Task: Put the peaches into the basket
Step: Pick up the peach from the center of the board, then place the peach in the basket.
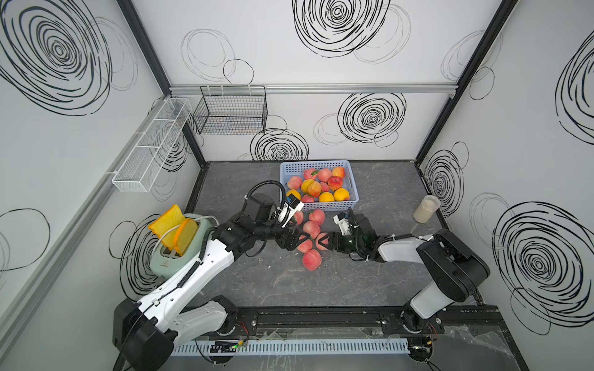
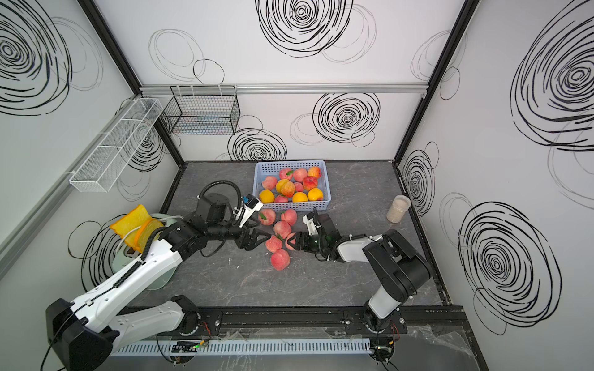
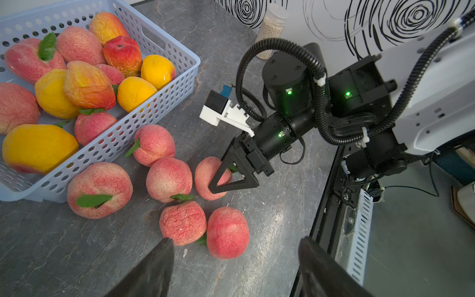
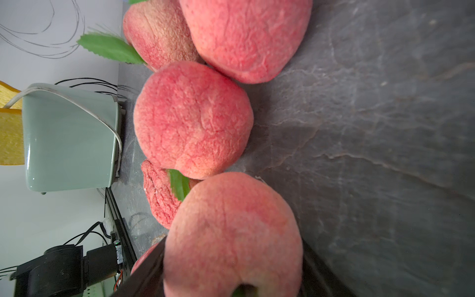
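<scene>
The light blue lattice-sided basket (image 1: 284, 167) sits at the back of the dark grey marbled surface (image 1: 369, 273), toward its middle. It holds 12 peaches (image 3: 88, 84): most are pink-red, 4 are plain yellow-orange, and some carry small green leaves.

6 more pink peaches lie loose on the surface just in front of the basket, packed in a tight cluster with several touching.

The right gripper (image 1: 325, 241) reaches in from the right, and its black fingers (image 4: 151, 272) press both sides of 1 loose peach, the gripped peach (image 4: 231, 231), which rests on the surface at the cluster's right edge. A neighbouring peach (image 4: 192, 118) sits right against it on the basket side.

The left gripper (image 2: 261, 242) hangs low at the cluster's left edge, fingers spread wide with nothing between them, just beside the nearest 2 peaches.

To the left stands a mint green toaster (image 1: 167, 257) with 2 toast slices. A lidded jar (image 1: 426, 208) stands near the right wall. A black wire basket (image 1: 231, 112) and a white mesh rack (image 1: 148, 147) hang on the walls.
</scene>
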{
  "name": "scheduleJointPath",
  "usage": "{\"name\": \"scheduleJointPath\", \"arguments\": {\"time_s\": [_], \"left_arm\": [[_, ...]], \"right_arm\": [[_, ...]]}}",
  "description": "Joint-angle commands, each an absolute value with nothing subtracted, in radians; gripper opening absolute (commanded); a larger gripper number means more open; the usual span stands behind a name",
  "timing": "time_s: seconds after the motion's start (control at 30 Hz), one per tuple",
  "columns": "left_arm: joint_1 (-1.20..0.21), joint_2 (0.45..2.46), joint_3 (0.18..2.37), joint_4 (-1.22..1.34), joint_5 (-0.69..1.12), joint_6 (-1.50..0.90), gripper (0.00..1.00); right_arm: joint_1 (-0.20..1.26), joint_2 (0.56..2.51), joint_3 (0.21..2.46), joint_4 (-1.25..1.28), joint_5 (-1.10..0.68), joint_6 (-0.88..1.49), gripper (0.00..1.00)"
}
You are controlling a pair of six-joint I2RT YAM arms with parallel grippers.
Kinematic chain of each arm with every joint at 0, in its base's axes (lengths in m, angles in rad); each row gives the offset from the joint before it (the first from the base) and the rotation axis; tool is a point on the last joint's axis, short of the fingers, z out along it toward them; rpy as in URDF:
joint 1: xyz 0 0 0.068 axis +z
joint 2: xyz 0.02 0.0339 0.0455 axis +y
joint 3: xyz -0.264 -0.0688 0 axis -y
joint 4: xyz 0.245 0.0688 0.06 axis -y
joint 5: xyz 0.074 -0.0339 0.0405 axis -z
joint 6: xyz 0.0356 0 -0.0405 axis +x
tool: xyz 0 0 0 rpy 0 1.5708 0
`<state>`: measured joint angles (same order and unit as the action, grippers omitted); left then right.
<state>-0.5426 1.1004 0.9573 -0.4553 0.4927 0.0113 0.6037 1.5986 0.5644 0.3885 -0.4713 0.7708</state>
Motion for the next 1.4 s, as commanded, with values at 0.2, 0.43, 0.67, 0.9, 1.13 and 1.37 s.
{"name": "scheduleJointPath", "arguments": {"time_s": [0.2, 0.43, 0.67, 0.9, 1.13, 1.37], "left_arm": [[-0.545, 1.102, 0.965, -0.439, 0.497, 0.023, 0.8], [-0.544, 1.101, 0.965, -0.437, 0.496, 0.023, 0.81], [-0.537, 1.1, 0.965, -0.436, 0.497, 0.022, 0.81], [-0.532, 1.095, 0.963, -0.43, 0.503, 0.02, 0.81], [-0.526, 1.094, 0.962, -0.428, 0.5, 0.017, 0.81], [-0.523, 1.096, 0.96, -0.425, 0.499, 0.016, 0.81]], "right_arm": [[0.565, 1.408, 0.566, 0.235, -0.397, 0.705, 0.65], [0.504, 1.281, 0.616, 0.109, -0.317, 0.603, 0.63], [0.413, 1.28, 0.753, 0.049, -0.212, 0.462, 0.63], [0.358, 1.418, 0.937, 0.075, -0.098, 0.328, 0.63], [0.339, 1.647, 1.14, 0.071, -0.002, 0.217, 0.62], [0.338, 1.873, 1.326, 0.044, 0.056, 0.146, 0.61]]}}
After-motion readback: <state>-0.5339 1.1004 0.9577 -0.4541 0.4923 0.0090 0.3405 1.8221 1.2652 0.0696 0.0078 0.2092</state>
